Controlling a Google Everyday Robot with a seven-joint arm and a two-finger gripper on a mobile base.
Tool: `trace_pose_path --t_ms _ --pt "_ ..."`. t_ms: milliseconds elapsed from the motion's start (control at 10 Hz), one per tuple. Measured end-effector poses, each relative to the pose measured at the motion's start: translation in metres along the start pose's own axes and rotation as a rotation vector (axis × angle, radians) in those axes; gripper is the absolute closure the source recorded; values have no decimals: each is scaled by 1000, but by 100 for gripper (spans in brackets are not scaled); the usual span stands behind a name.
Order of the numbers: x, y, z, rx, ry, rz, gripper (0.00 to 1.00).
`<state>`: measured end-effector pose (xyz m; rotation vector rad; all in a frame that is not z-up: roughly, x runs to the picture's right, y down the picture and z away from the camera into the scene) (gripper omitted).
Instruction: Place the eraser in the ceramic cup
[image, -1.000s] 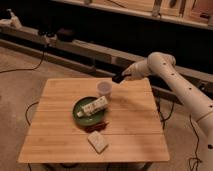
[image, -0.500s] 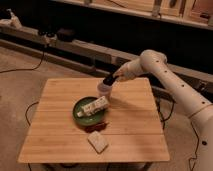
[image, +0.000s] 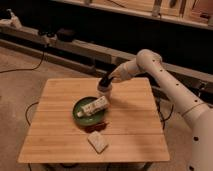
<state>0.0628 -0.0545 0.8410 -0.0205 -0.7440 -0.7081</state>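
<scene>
While the white arm (image: 165, 82) reaches in from the right, the gripper (image: 105, 81) hangs directly over the ceramic cup (image: 104, 90), its dark tip right at the cup's rim, and whether it is spread or closed on anything I cannot tell. No eraser can be made out here; if it is at the tip, the dark gripper hides it. That pale cup stands on the wooden table (image: 60, 135), toward the back edge and near the middle. Just in front of it and a touch left sits the green plate (image: 79, 106), with a white bottle-like thing (image: 93, 107) lying tilted across it. Nearer the front edge, apart from the plate, lies a pale beige block (image: 97, 142). Behind the table runs a long low ledge (image: 75, 47).
</scene>
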Motion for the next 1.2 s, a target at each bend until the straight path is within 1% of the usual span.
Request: trace_pose_path --t_ms 100,200,300,400,600,800,900,1100,1200 --pt "-3 0 2 -7 -7 -8 47" --pt "-4 1 3 -10 -10 -13 39" --pt "-6 1 6 -14 -15 -20 26" --pt "-6 0 7 -13 -17 -23 21" --pt "-7 -2 7 -11 -24 -24 20" --pt "-11 -3 7 -9 -46 -17 20" --pt "-11 -1 8 -18 -48 -15 20" --pt "-5 4 7 -47 -32 4 20" --pt "-2 4 5 -53 -22 11 20"
